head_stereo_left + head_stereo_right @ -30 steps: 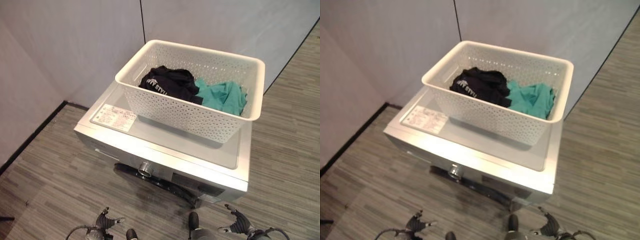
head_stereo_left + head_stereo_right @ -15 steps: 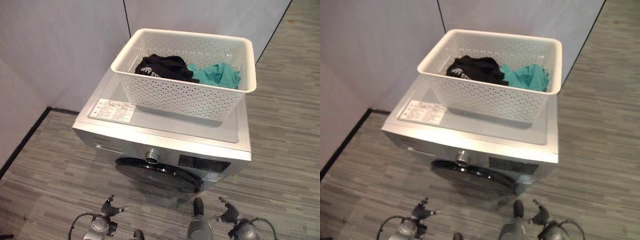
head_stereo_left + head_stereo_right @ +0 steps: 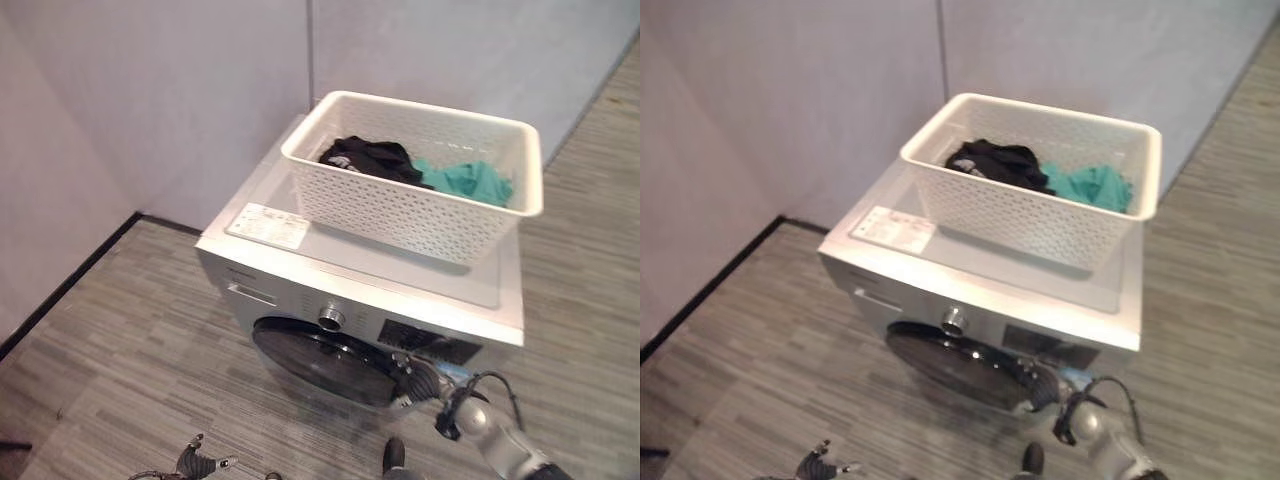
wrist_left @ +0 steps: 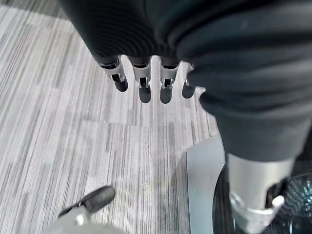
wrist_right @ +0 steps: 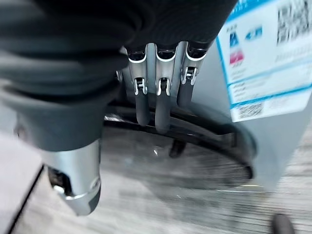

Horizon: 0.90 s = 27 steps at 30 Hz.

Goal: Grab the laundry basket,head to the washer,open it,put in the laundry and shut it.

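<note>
I am reaching my right hand [image 3: 418,378] toward the front of the washer [image 3: 300,300], its straight fingers [image 5: 156,109] resting at the right edge of the round dark door [image 3: 320,362], holding nothing. Just beside that hand, a blue and white label [image 5: 265,53] is sitting on the washer's front. Above the hand, the white laundry basket [image 3: 420,205] is standing on the washer's top, well apart from the hand, with a black garment [image 3: 372,158] and a teal garment [image 3: 468,180] lying inside it. My left hand [image 4: 146,80] is hanging low over the grey striped floor [image 3: 120,340], fingers relaxed and empty.
</note>
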{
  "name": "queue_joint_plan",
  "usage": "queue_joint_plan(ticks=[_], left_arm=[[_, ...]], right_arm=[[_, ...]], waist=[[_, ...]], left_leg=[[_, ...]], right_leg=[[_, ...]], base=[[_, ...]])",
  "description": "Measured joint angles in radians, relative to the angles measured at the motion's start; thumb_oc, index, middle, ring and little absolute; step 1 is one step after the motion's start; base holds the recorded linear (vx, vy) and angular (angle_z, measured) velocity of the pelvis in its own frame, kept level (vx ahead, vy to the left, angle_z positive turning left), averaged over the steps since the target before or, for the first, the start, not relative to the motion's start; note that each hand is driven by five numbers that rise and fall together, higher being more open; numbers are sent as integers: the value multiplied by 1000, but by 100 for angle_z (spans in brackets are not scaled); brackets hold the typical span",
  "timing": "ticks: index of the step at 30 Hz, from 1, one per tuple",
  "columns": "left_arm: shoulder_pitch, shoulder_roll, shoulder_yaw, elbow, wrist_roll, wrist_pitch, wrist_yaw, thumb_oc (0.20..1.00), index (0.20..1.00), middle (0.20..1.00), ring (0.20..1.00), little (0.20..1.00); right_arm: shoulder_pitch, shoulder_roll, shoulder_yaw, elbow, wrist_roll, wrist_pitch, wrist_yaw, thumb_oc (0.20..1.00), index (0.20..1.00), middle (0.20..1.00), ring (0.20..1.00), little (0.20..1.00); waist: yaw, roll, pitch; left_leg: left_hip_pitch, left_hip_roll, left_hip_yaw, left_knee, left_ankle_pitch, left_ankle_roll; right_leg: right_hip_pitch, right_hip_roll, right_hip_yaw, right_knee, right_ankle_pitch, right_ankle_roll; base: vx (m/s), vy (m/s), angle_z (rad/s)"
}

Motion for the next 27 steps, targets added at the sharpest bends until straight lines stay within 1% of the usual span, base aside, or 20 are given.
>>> queue_joint_plan(ticks=[2,3,4,6,7,8,9,10,11,12,13,14,16,17,18,19,20,22,24,27], left_arm=[[2,0,-1,-1,0,0,-10,1000,1000,1000,1000,1000],[14,-1,-1,0,0,-1,-16,1000,1000,1000,1000,1000],[13,-2,-2,-5,0,-1,-25,1000,1000,1000,1000,1000],[15,0,-7,-15,0,-1,-25,1000,1000,1000,1000,1000],[12,3,-14,-33,0,-1,-25,1000,1000,1000,1000,1000],[-14,3,-26,-55,0,-4,-26,1000,1000,1000,1000,1000],[-35,1,-30,-62,-1,-4,-27,1000,1000,1000,1000,1000],[-44,1,-30,-74,-1,-4,-25,1000,1000,1000,1000,1000],[-56,4,-38,-84,-14,-6,-19,1000,1000,1000,1000,1000],[-71,1,-39,-82,-17,-7,-17,1000,1000,1000,1000,1000],[-92,-1,-45,-82,-41,-11,-14,1000,1000,1000,1000,1000],[-124,-6,-57,-83,-64,-21,-1,1000,1000,1000,1000,1000],[-181,-23,-64,-85,-90,-38,6,1000,1000,1000,1000,1000],[-200,-39,-61,-93,-97,-41,15,1000,1000,1000,1000,1000],[-192,-47,-64,-113,-143,-54,45,1000,1000,1000,1000,1000],[-190,-46,-68,-95,-168,-53,55,1000,1000,1000,1000,1000],[-200,-54,-82,-87,-177,-53,61,1000,1000,1000,1000,1000],[-212,-80,-93,-90,-204,-61,65,1000,1000,1000,1000,1000],[-212,-97,-103,-90,-210,-76,81,1000,1000,1000,1000,1000],[-228,-113,-96,-72,-210,-79,113,1000,1000,1000,1000,1000]], right_arm=[[16,-26,0,-32,-33,-8,17,1000,1000,1000,1000,1000],[17,-25,-4,-37,-43,-10,17,1000,1000,1000,1000,1000],[21,-29,-12,-46,-61,-15,22,1000,1000,1000,1000,1000],[17,-24,-12,-44,-62,-16,20,1000,1000,1000,1000,1000],[-5,-16,-8,-28,-61,-17,20,1000,1000,1000,1000,1000],[-48,-10,8,-12,-62,-16,16,1000,1000,1000,1000,1000],[-68,-10,7,-11,-62,-16,12,1000,1000,1000,1000,1000],[-74,-15,4,-25,-62,-18,0,1000,1000,1000,1000,1000],[-113,4,22,-2,-61,-29,-35,1000,1000,1000,1000,1000],[-131,21,28,9,-59,-30,-57,1000,1000,1000,1000,1000],[-169,47,53,39,-59,-28,-74,1000,1000,1000,1000,1000],[-227,82,72,90,-59,-12,-103,1000,1000,1000,1000,1000],[-308,103,76,137,-59,3,-119,1000,1000,1000,1000,1000],[-334,107,113,142,-59,3,-105,1000,1000,1000,1000,1000],[-336,111,160,139,-46,-25,-129,1000,1000,1000,1000,1000],[-342,140,172,144,-48,-32,-158,1000,1000,1000,1000,1000],[-343,160,183,145,-48,-34,-178,1000,1000,1000,1000,1000],[-346,174,217,146,-48,-33,-215,1000,1000,1000,1000,1000],[-375,202,249,174,-48,-24,-234,1000,1000,1000,1000,1000],[-420,246,292,205,-25,9,-238,1000,1000,1000,1000,1000]], waist=[[-1,-3,0],[3,-1,2],[-8,1,3],[-7,12,10],[-6,10,13],[-6,3,30],[-4,4,50],[-6,10,71],[-18,12,91],[-20,21,97],[-25,24,109],[-25,28,124],[-26,52,172],[-16,73,193],[-21,79,207],[-27,73,215],[-29,75,218],[-37,80,223],[-37,80,222],[-35,81,220]], left_leg=[[-7,7,-13,-3,4,-7],[-13,11,-14,0,6,-8],[-23,10,-25,-3,3,-4],[-46,9,-42,-3,11,-4],[-66,9,-43,-2,17,-5],[-111,6,-53,3,39,-9],[-127,3,-59,4,49,-10],[-141,3,-62,6,56,-10],[-172,5,-65,14,61,-10],[-195,6,-64,17,62,-9],[-216,7,-68,20,64,-8],[-245,9,-72,21,73,-10],[-268,8,-98,17,85,-16],[-285,8,-101,9,92,-12],[-318,13,-110,3,96,-13],[-333,16,-119,5,96,-14],[-348,20,-122,4,96,-14],[-352,29,-125,-3,96,-14],[-349,41,-127,-3,96,-15],[-350,65,-141,-3,96,-15]], right_leg=[[-2,6,-12,0,-4,-3],[-2,7,-13,0,-4,-3],[-5,5,-25,0,-7,-3],[-19,4,-36,0,-8,-6],[-38,5,-35,0,-4,-6],[-76,2,-38,0,9,-9],[-92,2,-41,4,24,-23],[-105,2,-42,9,29,-27],[-126,3,-42,0,36,-31],[-149,3,-41,0,36,-31],[-167,4,-40,0,38,-33],[-191,7,-35,0,39,-32],[-207,9,-34,0,40,-30],[-216,9,-34,0,41,-31],[-251,17,-30,0,41,-31],[-272,24,-27,0,42,-32],[-286,30,-24,1,43,-33],[-293,39,-23,0,43,-33],[-294,53,-24,0,44,-35],[-297,81,-25,0,43,-34]], base=[[12,-63,21],[-10,-80,13],[-85,-61,20],[-132,-51,19],[-107,-16,13],[-170,-22,14],[-170,-21,18],[-245,-27,8],[-183,-16,0],[-218,-20,-2],[-100,-6,2],[-72,-6,13],[-83,-13,30],[-108,-28,28],[-78,-25,3],[-65,-22,-17],[-30,-9,-15],[0,0,0],[-10,-23,-14],[-2,-55,-11]])
